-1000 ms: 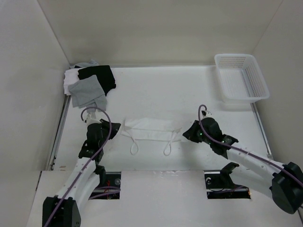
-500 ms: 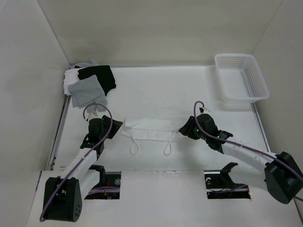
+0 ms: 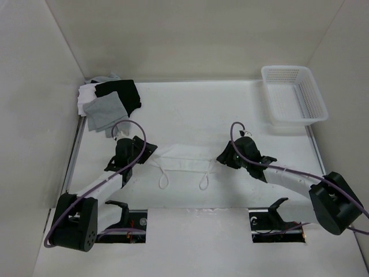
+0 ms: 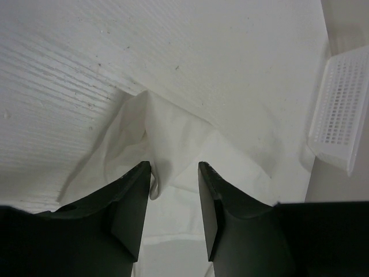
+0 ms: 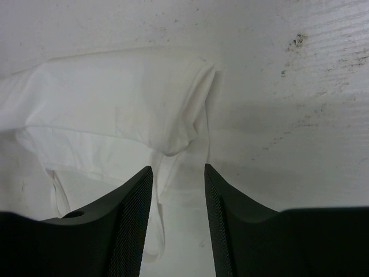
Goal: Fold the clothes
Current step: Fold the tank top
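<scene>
The clothes (image 3: 183,161), a thin white top, lie folded into a flat band across the middle of the table, with two strap loops (image 3: 164,180) trailing toward the near edge. My left gripper (image 3: 147,151) hovers open at the band's left end. In the left wrist view the white fabric (image 4: 190,141) lies under and beyond the gap of the left gripper (image 4: 173,168). At the right end my right gripper (image 3: 222,156) is also open. The right wrist view shows the folded corner (image 5: 127,98) just ahead of the right gripper (image 5: 177,170) and a strap running between the fingers, ungripped.
A pile of grey, black and white garments (image 3: 109,103) sits at the back left corner. A white plastic basket (image 3: 294,92) stands at the back right, also seen as the basket (image 4: 340,109) in the left wrist view. Walls enclose the table on three sides.
Both grippers have gone from shut to open and come down toward the garment's ends. Both arms have swung slightly toward the far side. The garment has stayed in place.
</scene>
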{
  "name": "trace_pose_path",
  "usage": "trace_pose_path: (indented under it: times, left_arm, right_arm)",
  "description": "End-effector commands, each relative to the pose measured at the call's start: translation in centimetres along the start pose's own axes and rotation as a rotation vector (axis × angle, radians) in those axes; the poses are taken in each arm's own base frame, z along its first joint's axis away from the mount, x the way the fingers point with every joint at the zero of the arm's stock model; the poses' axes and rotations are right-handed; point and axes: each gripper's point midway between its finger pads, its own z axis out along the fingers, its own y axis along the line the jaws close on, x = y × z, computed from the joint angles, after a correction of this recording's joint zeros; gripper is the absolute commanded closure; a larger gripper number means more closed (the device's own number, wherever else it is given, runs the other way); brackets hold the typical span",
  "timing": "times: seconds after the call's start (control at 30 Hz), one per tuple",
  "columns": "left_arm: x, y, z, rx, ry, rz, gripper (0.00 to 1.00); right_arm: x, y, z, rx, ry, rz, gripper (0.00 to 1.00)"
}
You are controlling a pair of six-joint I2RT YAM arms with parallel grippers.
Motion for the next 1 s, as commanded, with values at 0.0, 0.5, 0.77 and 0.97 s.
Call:
trace_pose_path:
  times: [0.0,0.5,0.77,0.97]
  left_arm:
    - [-1.8,-2.7,0.4,0.07,-0.054,0.017,0.64]
    - [-1.3,-3.1,1.2,0.067,-0.028,0.029,0.74]
    - [-0.4,-1.6,0.4,0.038,-0.014,0.027,0.76]
    - [-0.3,-1.7,0.5,0.038,-0.008,0.03,0.85]
  right_arm:
    - [-2.8,3.1,0.3,-0.094,-0.069,-0.003,0.55]
    - [-4.4,2.9,1.4,-0.09,-0.088,0.02,0.65]
    - [-4.7,2.4,1.5,-0.084,-0.093,0.026,0.66]
    - [-4.6,2.8,1.8,-0.095,-0.083,0.026,0.73]
